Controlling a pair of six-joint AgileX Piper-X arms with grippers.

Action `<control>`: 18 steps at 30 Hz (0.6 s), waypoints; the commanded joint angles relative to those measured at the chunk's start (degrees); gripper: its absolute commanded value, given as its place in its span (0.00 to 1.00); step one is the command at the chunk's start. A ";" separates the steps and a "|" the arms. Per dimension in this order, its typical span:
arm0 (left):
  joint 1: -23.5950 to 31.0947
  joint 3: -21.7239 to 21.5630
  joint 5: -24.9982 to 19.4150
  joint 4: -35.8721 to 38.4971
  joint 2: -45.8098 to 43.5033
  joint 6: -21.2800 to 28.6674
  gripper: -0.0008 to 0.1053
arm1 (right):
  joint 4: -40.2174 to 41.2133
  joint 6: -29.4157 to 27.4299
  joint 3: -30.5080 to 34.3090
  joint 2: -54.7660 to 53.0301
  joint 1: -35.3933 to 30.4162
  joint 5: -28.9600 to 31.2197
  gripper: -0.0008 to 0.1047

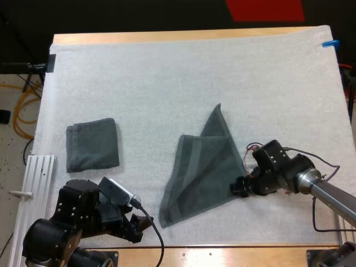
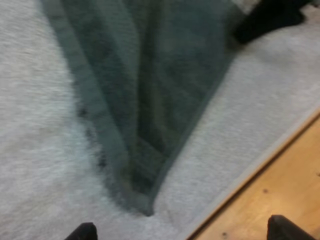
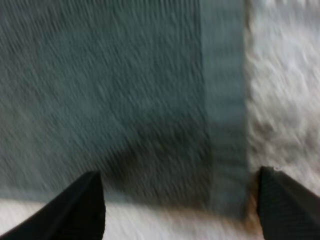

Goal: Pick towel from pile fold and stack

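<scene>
A white fleecy mat [image 1: 194, 78] covers almost all of the wooden desk [image 1: 222, 255], leaving bare wood as a thin strip along the near edge and another along the far edge.

The left gripper [image 1: 140, 221] hovers high over the mat near the desk's near edge, left of the middle. In the left wrist view its two black fingers [image 2: 84, 232] stand wide apart with nothing between them. They are just short of the pointed near corner of the dark grey-green towel lying partly folded into a loose triangle [image 1: 199, 177], and do not touch it.

The right gripper [image 1: 240, 188] sits at that towel's right-hand edge, toward the near right part of the desk. In the right wrist view its fingers [image 3: 82, 206] are also spread well apart, holding nothing. The towel's hemmed border lies flat below the gap between them.

The triangular towel spreads over the mat from close to the near edge, its long tip pointing toward the desk's middle.

A second dark grey-green towel folded into a small square [image 1: 93, 144] rests flat well apart from it, near the desk's left edge.
</scene>
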 commanded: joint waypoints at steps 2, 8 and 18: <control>-0.10 0.31 1.19 -0.85 -0.14 -0.12 0.62 | -1.34 2.07 -0.09 1.82 -0.21 -1.32 0.60; -0.10 0.31 1.17 -1.19 -0.14 -0.12 0.62 | -2.10 2.35 -0.09 6.05 -0.21 -2.40 0.34; -0.65 1.27 1.48 -1.85 -0.14 0.00 0.62 | 0.98 1.05 -0.09 1.32 -0.21 1.14 0.01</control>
